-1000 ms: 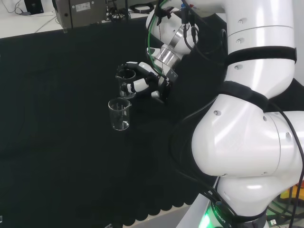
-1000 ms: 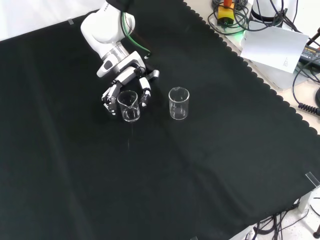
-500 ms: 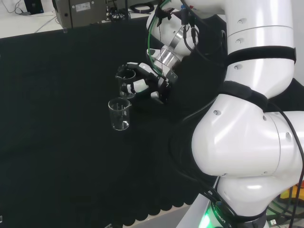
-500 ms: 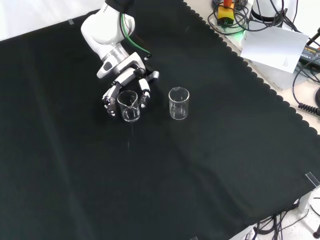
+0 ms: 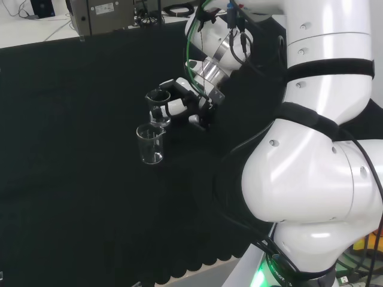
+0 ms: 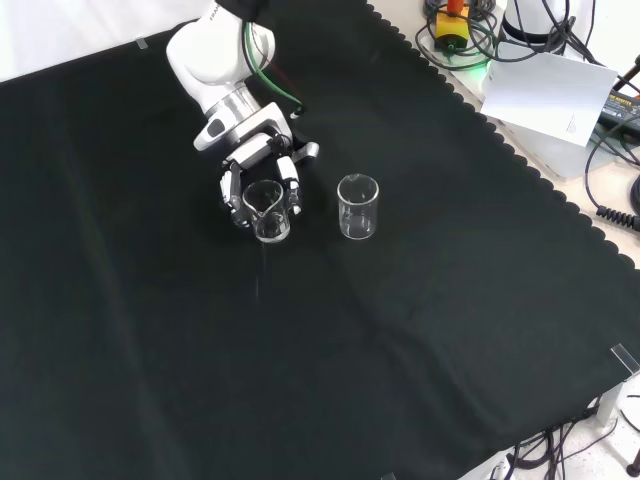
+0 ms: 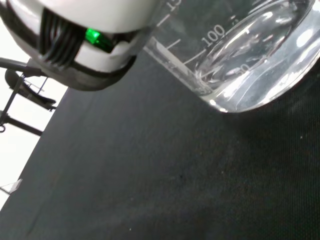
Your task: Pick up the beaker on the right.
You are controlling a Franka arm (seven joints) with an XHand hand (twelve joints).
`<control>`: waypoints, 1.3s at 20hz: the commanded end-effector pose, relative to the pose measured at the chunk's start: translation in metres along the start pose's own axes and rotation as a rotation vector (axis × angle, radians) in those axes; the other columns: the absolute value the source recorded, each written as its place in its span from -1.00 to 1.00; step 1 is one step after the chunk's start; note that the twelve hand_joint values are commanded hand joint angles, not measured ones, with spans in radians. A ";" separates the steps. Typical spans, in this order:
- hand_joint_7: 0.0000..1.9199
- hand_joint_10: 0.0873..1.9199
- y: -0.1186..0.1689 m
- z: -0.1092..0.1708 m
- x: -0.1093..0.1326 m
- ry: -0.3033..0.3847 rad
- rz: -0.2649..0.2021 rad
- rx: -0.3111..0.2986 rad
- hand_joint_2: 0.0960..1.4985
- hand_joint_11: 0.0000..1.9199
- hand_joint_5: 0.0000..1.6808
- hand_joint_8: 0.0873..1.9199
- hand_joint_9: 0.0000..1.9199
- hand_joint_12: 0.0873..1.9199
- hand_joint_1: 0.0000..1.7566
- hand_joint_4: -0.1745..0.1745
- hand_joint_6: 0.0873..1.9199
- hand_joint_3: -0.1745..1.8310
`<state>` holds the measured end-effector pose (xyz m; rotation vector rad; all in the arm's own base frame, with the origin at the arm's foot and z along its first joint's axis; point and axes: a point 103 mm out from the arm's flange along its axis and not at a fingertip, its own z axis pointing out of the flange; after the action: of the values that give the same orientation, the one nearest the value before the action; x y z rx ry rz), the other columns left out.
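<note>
Draping the surface [image 6: 420, 330], black cloth could snag a dragged base; the robot hand [image 6: 262, 165], fingers curled round a beaker [image 6: 267, 211] toward the far edge, may let tilted glass slip or knock its neighbour [image 6: 357, 206]

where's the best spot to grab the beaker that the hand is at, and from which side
Take the beaker round its straight glass wall, below the flared rim, coming from the arm's side, the upper side in the front view. It stands upright with its spout facing away, and the hand already has its fingers curled round that wall.
</note>
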<state>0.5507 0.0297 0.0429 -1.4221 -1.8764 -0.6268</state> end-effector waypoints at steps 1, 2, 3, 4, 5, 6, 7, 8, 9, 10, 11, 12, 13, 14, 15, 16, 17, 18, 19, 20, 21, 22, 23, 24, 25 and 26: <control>0.36 -0.93 -0.004 -0.016 0.006 -0.050 -0.003 -0.151 -0.05 0.35 0.53 -0.50 0.49 -0.32 0.51 0.01 -0.44 -0.40; 0.32 -1.00 -0.005 -0.022 0.008 -0.061 -0.016 -0.166 -0.07 0.35 0.49 -0.39 0.53 -0.32 0.55 -0.30 -0.35 -0.37; 0.31 -1.00 -0.005 -0.028 0.011 -0.074 -0.030 -0.177 -0.10 0.35 0.48 -0.33 0.55 -0.33 0.58 -0.50 -0.30 -0.34; 0.32 -1.00 -0.005 -0.035 0.014 -0.086 -0.043 -0.183 -0.13 0.35 0.47 -0.32 0.57 -0.32 0.60 -0.63 -0.28 -0.30; 0.33 -1.00 -0.005 -0.042 0.017 -0.106 -0.055 -0.182 -0.17 0.35 0.48 -0.33 0.58 -0.32 0.61 -0.69 -0.28 -0.27; 0.34 -1.00 -0.005 -0.050 0.020 -0.132 -0.066 -0.180 -0.20 0.35 0.48 -0.34 0.60 -0.32 0.61 -0.73 -0.28 -0.23; 0.36 -1.00 -0.006 -0.058 0.024 -0.159 -0.075 -0.172 -0.22 0.35 0.49 -0.36 0.62 -0.32 0.62 -0.75 -0.29 -0.21; 0.40 -1.00 -0.007 -0.066 0.027 -0.184 -0.083 -0.164 -0.25 0.35 0.50 -0.43 0.64 -0.33 0.57 -0.37 -0.32 -0.17; 0.44 -1.00 -0.009 -0.077 0.030 -0.205 -0.089 -0.156 -0.27 0.36 0.52 -0.51 0.67 -0.34 0.53 -0.08 -0.37 -0.14; 0.47 -1.00 -0.011 -0.085 0.033 -0.221 -0.091 -0.150 -0.28 0.37 0.53 -0.55 0.69 -0.35 0.51 0.05 -0.40 -0.12; 0.48 -1.00 -0.013 -0.092 0.035 -0.236 -0.090 -0.143 -0.29 0.38 0.54 -0.56 0.71 -0.37 0.49 0.09 -0.42 -0.10; 0.45 -1.00 -0.017 -0.102 0.039 -0.256 -0.088 -0.125 -0.24 0.39 0.53 -0.52 0.73 -0.40 0.49 -0.30 -0.42 -0.15; 0.41 -1.00 -0.023 -0.111 0.041 -0.286 -0.087 -0.098 -0.19 0.40 0.51 -0.47 0.74 -0.42 0.49 -0.62 -0.41 -0.20; 0.38 -1.00 -0.027 -0.116 0.043 -0.303 -0.084 -0.085 -0.17 0.41 0.50 -0.43 0.76 -0.44 0.49 -0.81 -0.39 -0.21; 0.36 -1.00 -0.031 -0.121 0.044 -0.311 -0.080 -0.075 -0.16 0.42 0.49 -0.41 0.77 -0.45 0.49 -0.91 -0.38 -0.22; 0.36 -1.00 -0.037 -0.126 0.046 -0.321 -0.074 -0.064 -0.16 0.43 0.49 -0.39 0.78 -0.46 0.49 -0.96 -0.37 -0.22; 0.35 -1.00 -0.043 -0.129 0.049 -0.333 -0.072 -0.057 -0.17 0.43 0.49 -0.38 0.78 -0.46 0.49 -0.99 -0.36 -0.21; 0.35 -1.00 -0.050 -0.132 0.052 -0.350 -0.069 -0.044 -0.18 0.44 0.48 -0.38 0.79 -0.46 0.49 -1.00 -0.35 -0.20; 0.35 -1.00 -0.057 -0.134 0.056 -0.364 -0.068 -0.029 -0.18 0.44 0.48 -0.37 0.79 -0.47 0.49 -1.00 -0.35 -0.19; 0.35 -1.00 -0.065 -0.136 0.059 -0.373 -0.066 -0.012 -0.19 0.45 0.48 -0.37 0.79 -0.47 0.49 -1.00 -0.35 -0.19; 0.35 -1.00 -0.073 -0.137 0.063 -0.387 -0.066 0.004 -0.19 0.45 0.48 -0.37 0.79 -0.47 0.49 -1.00 -0.35 -0.18; 0.35 -1.00 -0.080 -0.138 0.067 -0.403 -0.068 0.017 -0.19 0.45 0.48 -0.36 0.80 -0.47 0.49 -1.00 -0.34 -0.18; 0.35 -0.99 -0.088 -0.139 0.070 -0.416 -0.069 0.029 -0.20 0.45 0.48 -0.36 0.80 -0.47 0.49 -1.00 -0.34 -0.17; 0.35 -0.99 -0.095 -0.139 0.074 -0.425 -0.066 0.040 -0.21 0.45 0.48 -0.36 0.80 -0.48 0.49 -1.00 -0.34 -0.16; 0.35 -0.99 -0.101 -0.139 0.077 -0.433 -0.063 0.049 -0.21 0.46 0.48 -0.35 0.80 -0.48 0.49 -1.00 -0.33 -0.15; 0.35 -0.99 -0.107 -0.139 0.080 -0.439 -0.062 0.059 -0.21 0.46 0.48 -0.35 0.80 -0.48 0.49 -1.00 -0.33 -0.15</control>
<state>0.5182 -0.0418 0.1789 -1.5534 -2.2341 -0.4731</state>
